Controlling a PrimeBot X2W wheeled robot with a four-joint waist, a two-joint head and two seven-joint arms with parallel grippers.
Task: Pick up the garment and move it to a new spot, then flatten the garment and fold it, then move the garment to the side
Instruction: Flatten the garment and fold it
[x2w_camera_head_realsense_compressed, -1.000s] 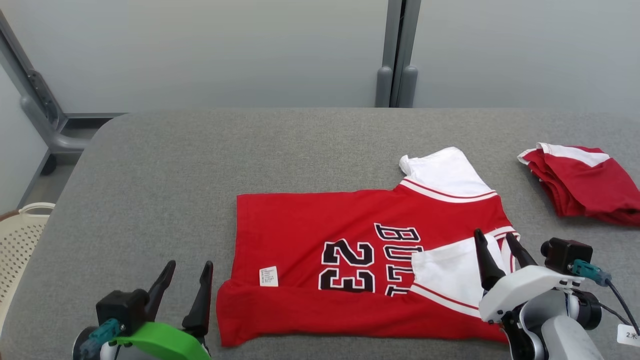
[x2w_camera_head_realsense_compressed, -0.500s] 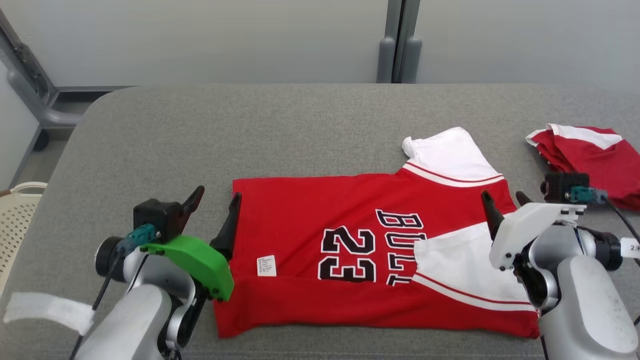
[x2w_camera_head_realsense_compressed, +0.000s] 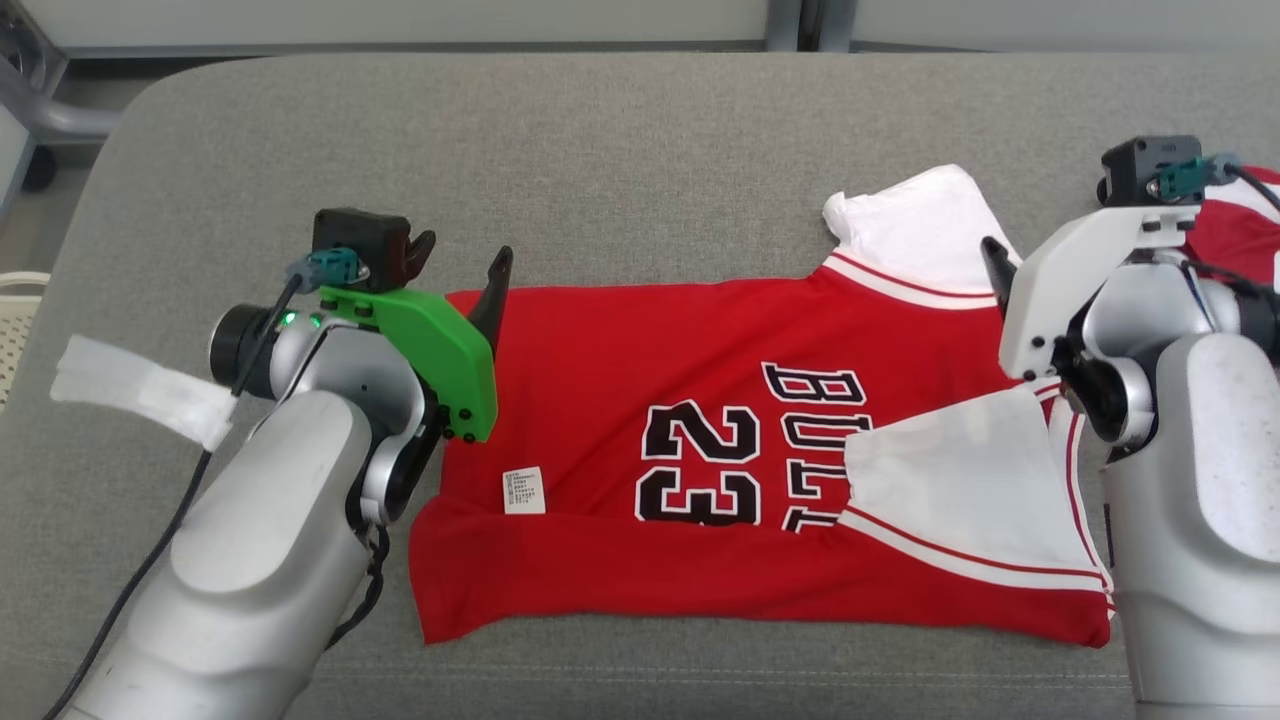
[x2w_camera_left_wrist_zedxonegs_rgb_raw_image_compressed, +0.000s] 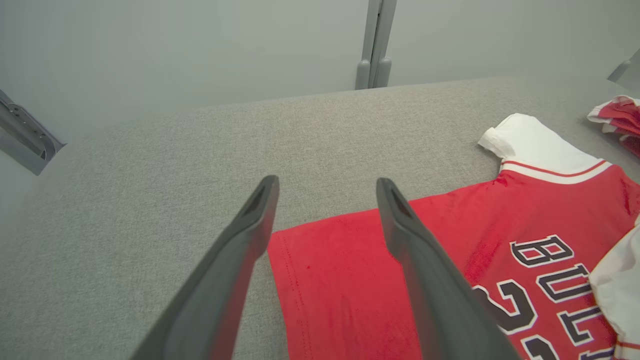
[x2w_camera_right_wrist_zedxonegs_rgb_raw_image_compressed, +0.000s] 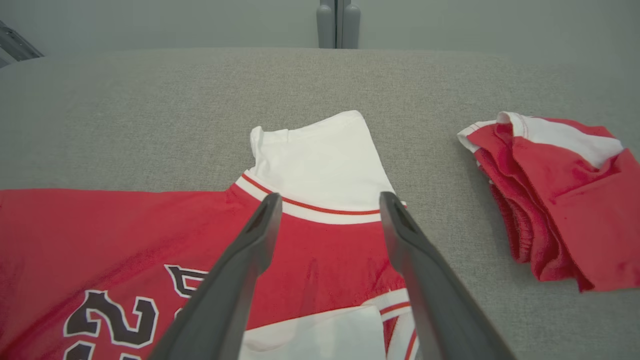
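The garment (x2w_camera_head_realsense_compressed: 640, 360) is a red jersey with white sleeves and "23" on it, spread on the grey table (x2w_camera_head_realsense_compressed: 620, 140). Its near long edge is turned up over the body, and the near sleeve (x2w_camera_head_realsense_compressed: 950, 490) lies folded across the chest. The far sleeve (x2w_camera_right_wrist_zedxonegs_rgb_raw_image_compressed: 320, 160) sticks out flat. My left gripper (x2w_camera_head_realsense_compressed: 460, 265) hangs open over the jersey's far hem corner (x2w_camera_left_wrist_zedxonegs_rgb_raw_image_compressed: 300, 250), one finger on each side of it. My right gripper (x2w_camera_right_wrist_zedxonegs_rgb_raw_image_compressed: 330, 199) is open above the far shoulder seam; in the head view (x2w_camera_head_realsense_compressed: 1005, 262) its white mount hides one finger.
A second red and white garment (x2w_camera_right_wrist_zedxonegs_rgb_raw_image_compressed: 555, 200) lies folded on the table to the right of my right gripper. A pale perforated basket (x2w_camera_head_realsense_compressed: 12, 320) stands beyond the table's left edge. Bare grey table stretches behind the jersey up to the wall.
The head camera has tilted down. Both arms have reached forward from the near edge to the jersey's far edge, left to the hem corner, right to the shoulder. Both grippers stayed open.
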